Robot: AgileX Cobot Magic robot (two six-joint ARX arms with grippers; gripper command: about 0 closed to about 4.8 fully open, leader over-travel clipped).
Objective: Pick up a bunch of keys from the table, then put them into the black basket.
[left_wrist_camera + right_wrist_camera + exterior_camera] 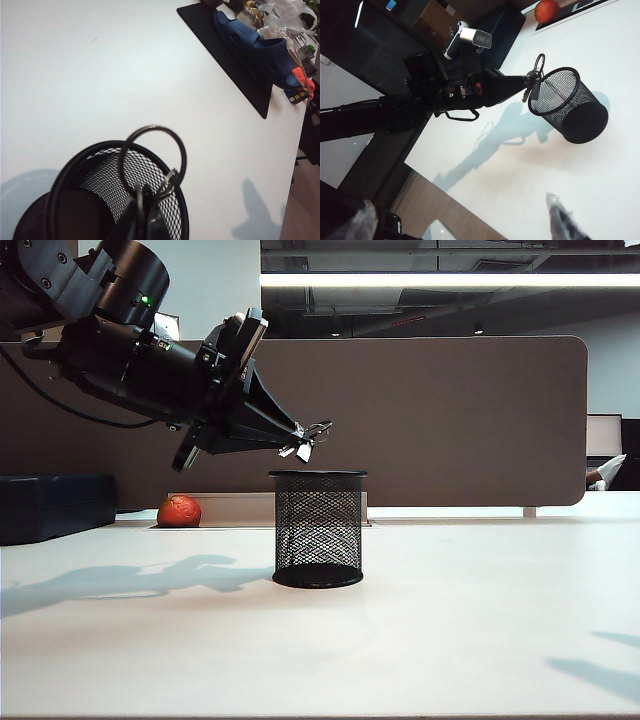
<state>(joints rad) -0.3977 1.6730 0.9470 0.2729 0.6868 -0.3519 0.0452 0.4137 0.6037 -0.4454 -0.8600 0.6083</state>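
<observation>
The bunch of keys [309, 439] hangs in the air just above the left rim of the black basket [318, 530], which stands upright on the white table [480, 620]. My left gripper [297, 431] is shut on the keys and reaches in from the upper left. In the left wrist view the key ring [152, 127] sticks out beyond the closed fingertips [142, 212], over the basket's mouth [100, 180]. The right wrist view shows the keys [536, 75] at the basket's rim [570, 107]. My right gripper [462, 225] is open, empty and well away from them.
An orange-red fruit [179, 511] lies behind the basket to the left, beside a dark box [55, 505]. A brown partition [450, 420] closes off the back of the table. In the left wrist view, a black mat [225, 55] carries a blue shoe [255, 45] and small clutter.
</observation>
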